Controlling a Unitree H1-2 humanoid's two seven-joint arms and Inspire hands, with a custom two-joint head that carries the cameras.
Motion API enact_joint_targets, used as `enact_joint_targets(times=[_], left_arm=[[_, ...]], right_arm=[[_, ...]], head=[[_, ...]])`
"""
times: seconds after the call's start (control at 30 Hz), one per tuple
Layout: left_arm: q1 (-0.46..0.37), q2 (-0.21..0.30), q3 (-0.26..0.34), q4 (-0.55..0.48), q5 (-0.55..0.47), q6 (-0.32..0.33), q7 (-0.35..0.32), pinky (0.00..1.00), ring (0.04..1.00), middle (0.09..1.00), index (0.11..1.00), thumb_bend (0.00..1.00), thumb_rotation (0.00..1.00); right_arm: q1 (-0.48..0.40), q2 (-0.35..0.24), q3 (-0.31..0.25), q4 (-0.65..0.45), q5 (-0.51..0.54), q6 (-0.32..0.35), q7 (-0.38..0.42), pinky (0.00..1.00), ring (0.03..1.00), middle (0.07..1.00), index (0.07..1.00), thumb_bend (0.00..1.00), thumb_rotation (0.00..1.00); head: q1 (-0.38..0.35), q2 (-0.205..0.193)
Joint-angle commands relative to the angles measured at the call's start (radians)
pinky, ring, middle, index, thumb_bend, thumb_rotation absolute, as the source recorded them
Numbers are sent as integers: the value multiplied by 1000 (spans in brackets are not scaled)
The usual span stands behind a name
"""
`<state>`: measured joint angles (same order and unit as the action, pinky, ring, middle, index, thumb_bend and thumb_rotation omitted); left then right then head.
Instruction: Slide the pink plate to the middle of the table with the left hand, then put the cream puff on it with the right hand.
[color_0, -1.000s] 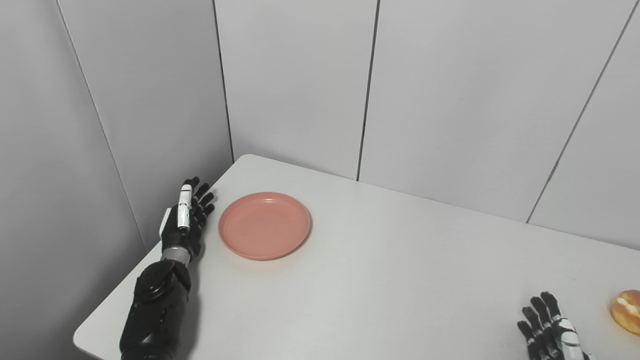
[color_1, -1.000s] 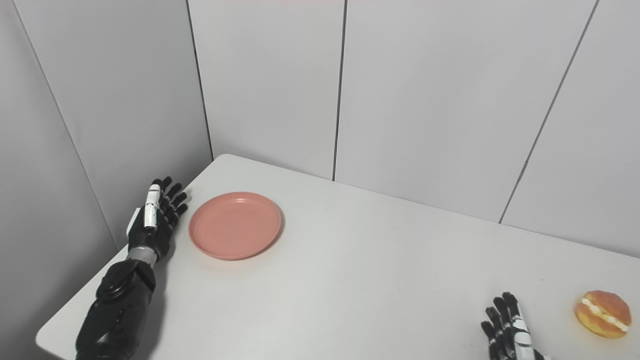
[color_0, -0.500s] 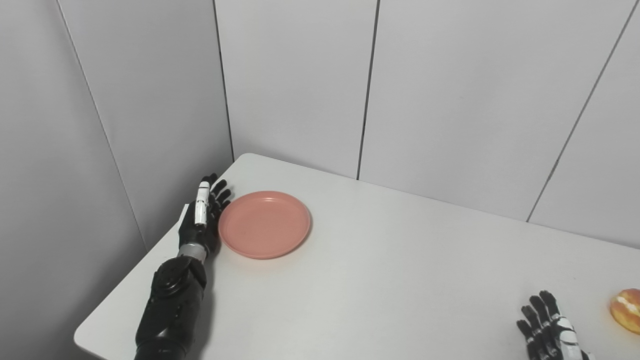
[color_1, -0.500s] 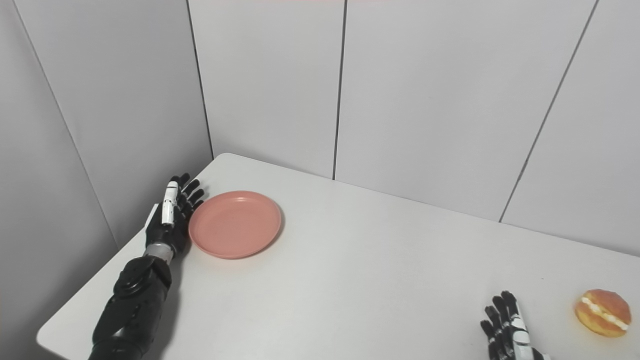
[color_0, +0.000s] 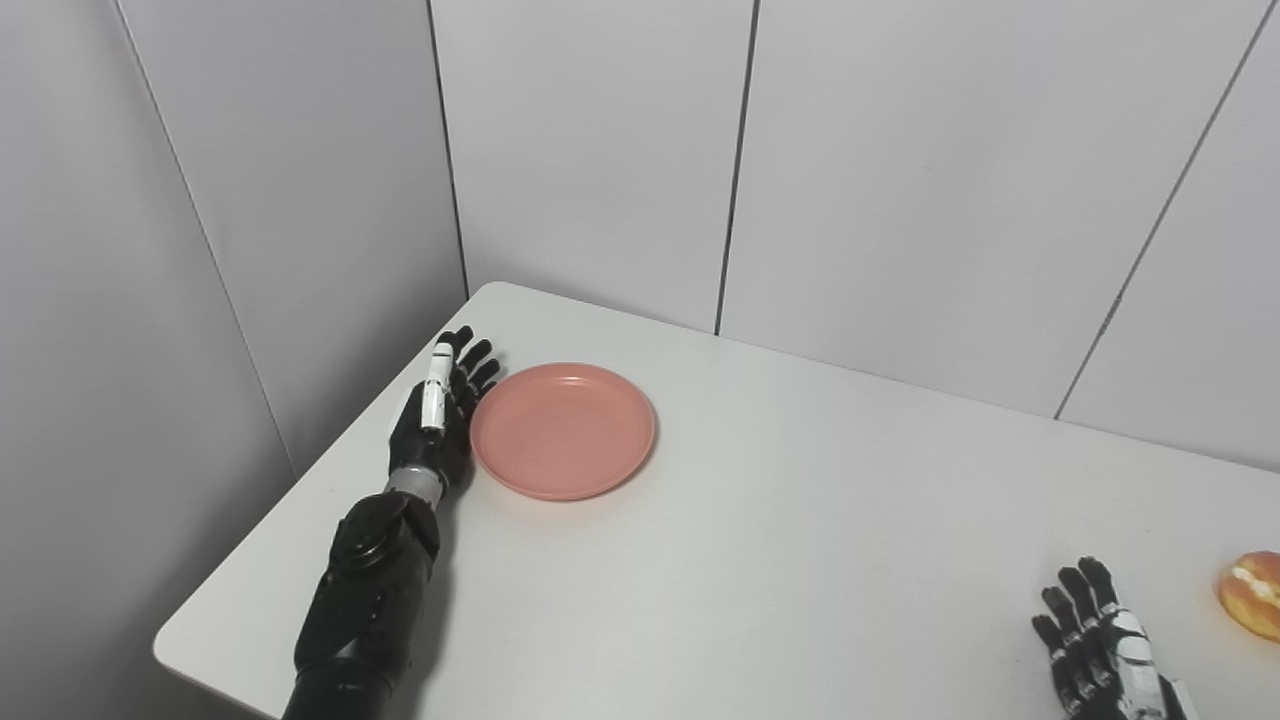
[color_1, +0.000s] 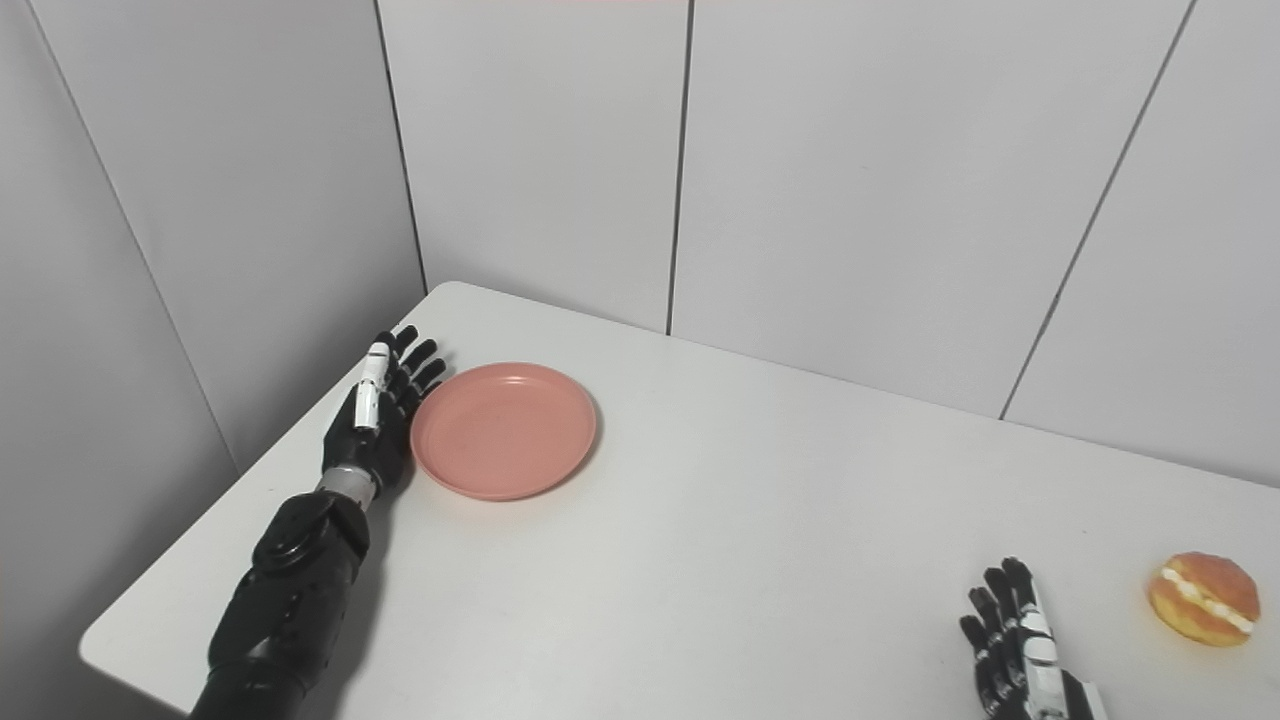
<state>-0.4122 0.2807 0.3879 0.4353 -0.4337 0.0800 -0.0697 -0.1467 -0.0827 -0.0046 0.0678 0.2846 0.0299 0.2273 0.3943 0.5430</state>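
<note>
Near the far left corner of the white table (color_0: 760, 560), as the left eye view shows it, the pink plate (color_0: 563, 430) lies flat with the left hand (color_0: 437, 425) set edge-on against its left rim, fingers (color_0: 478, 365) straight and slightly apart, holding nothing. At the bottom right the right hand (color_0: 1100, 645) rests low over the table with its fingers spread and empty, and the cream puff (color_0: 1252, 594) sits just beyond it, cut by the picture's right edge. From the right eye view the same layout reads more fully: the left hand (color_1: 378, 420) touches or all but touches the plate's (color_1: 503, 428) near-left rim, the plate is well apart from the table's middle, and the whole cream puff (color_1: 1204, 597), golden with a white filling line, lies near the right edge, apart from the open right hand (color_1: 1020, 650). Judging by this, the task is in its first step: the push on the plate looks just begun, most of the slide toward the middle is left, and the pick and placing of the cream puff are not yet started.
</note>
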Motion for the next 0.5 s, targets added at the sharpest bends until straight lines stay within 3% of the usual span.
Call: enact_joint_targets(times=[0.0,0.47], left_arm=[[3,-13,-9,-9,-16,50,-1,1000,984,987,966,387,1000],[3,-47,-53,-35,-20,86,-16,1000,976,982,983,374,1000]], right_arm=[[30,3,4,14,-4,45,-4,1000,1000,1000,1000,220,1000],[32,9,6,2,-9,58,-12,1000,1000,1000,1000,224,1000]], head=[[-4,2],[-19,10]])
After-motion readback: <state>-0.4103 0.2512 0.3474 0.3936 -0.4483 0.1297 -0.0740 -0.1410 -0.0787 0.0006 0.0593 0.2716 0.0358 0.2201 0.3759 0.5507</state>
